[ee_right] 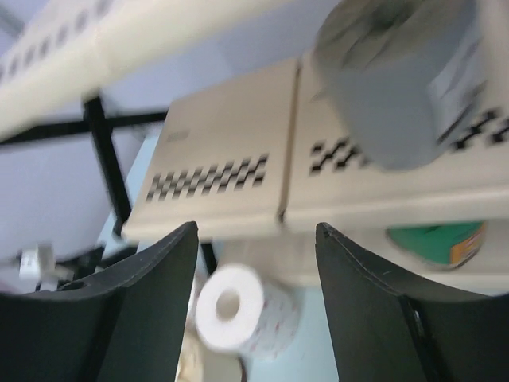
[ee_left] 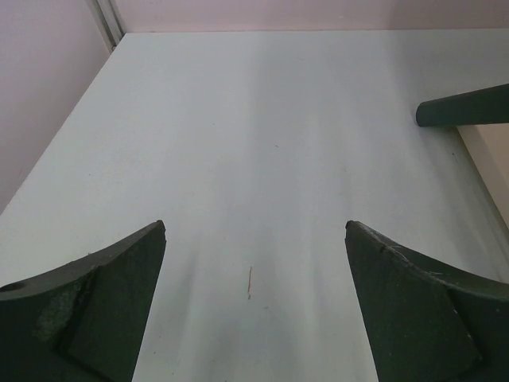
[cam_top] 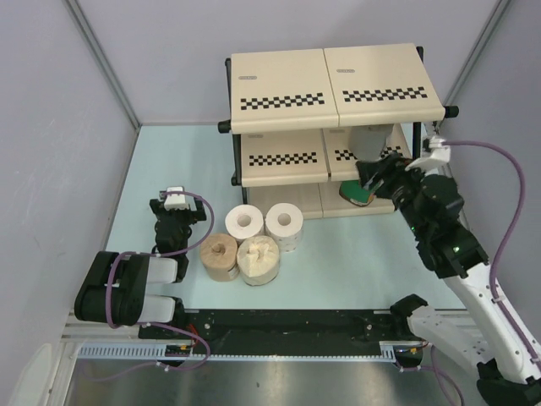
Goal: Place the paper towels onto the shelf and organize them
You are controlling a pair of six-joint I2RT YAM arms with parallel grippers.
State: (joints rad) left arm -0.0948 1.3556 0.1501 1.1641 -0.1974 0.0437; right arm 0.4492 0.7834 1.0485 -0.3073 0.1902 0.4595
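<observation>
Right claw (ee_right: 256, 228) part-spread, empty, facing shelf (ee_right: 223, 151); left claw (ee_left: 255, 224) wide, empty.

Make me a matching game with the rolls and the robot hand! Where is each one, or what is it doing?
Things:
1 grey roll
2 green roll
3 brown roll
4 left gripper

Places or states:
A on the table
B open, holding nothing
C middle tier of the shelf
D bottom tier

Pairs: 1-C, 2-D, 3-A, 4-B
</observation>
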